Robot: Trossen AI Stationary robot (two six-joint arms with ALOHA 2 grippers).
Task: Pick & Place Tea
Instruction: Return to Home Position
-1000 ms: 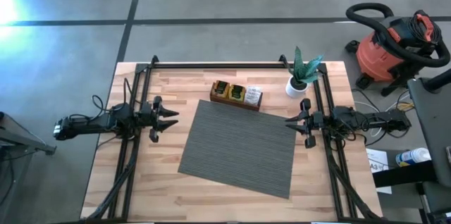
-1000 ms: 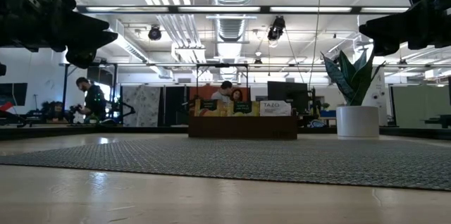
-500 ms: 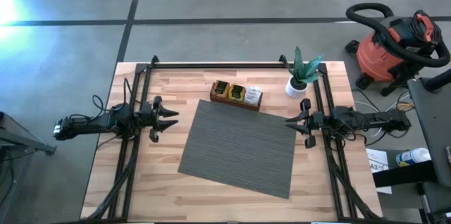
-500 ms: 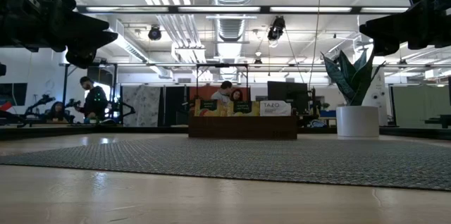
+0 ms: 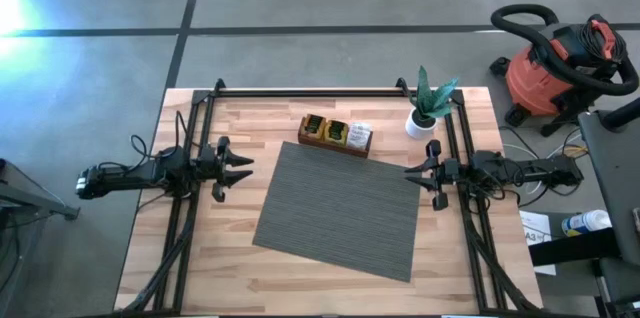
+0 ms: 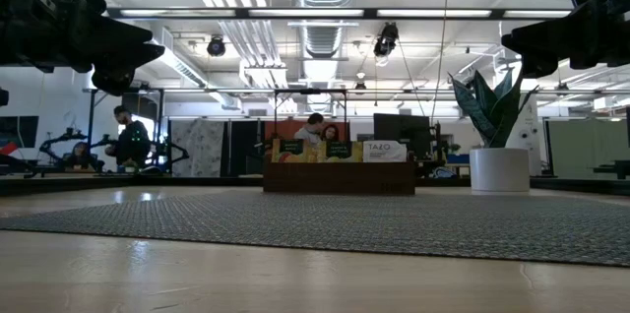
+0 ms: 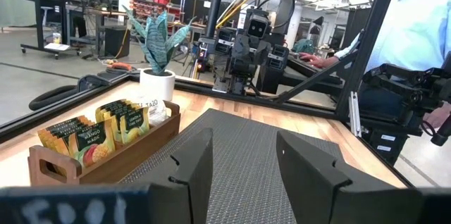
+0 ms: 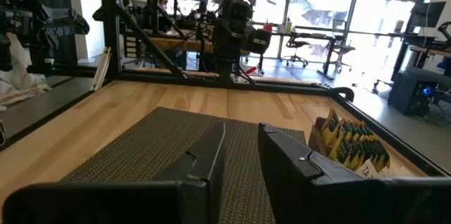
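Tea (image 5: 335,132) stands filed in the wooden tray (image 5: 318,144), well apart from both claws, lying between them. None shows loose on the mat (image 5: 340,208) or counter (image 5: 210,258). Left claw (image 5: 245,170) and right claw (image 5: 410,175) hang parted and empty at opposite mat edges. Judged: sorting done, only parking left.

Bright overhead light; floor (image 5: 15,3) glare (high view).

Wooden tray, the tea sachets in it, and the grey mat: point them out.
Long dark brown wooden tray (image 6: 338,178): low view, front wall.
Orange and yellow square tea sachets (image 7: 99,134): left wrist view, middle packet's face.
Grey ribbed mat (image 5: 340,208): high view, centre.
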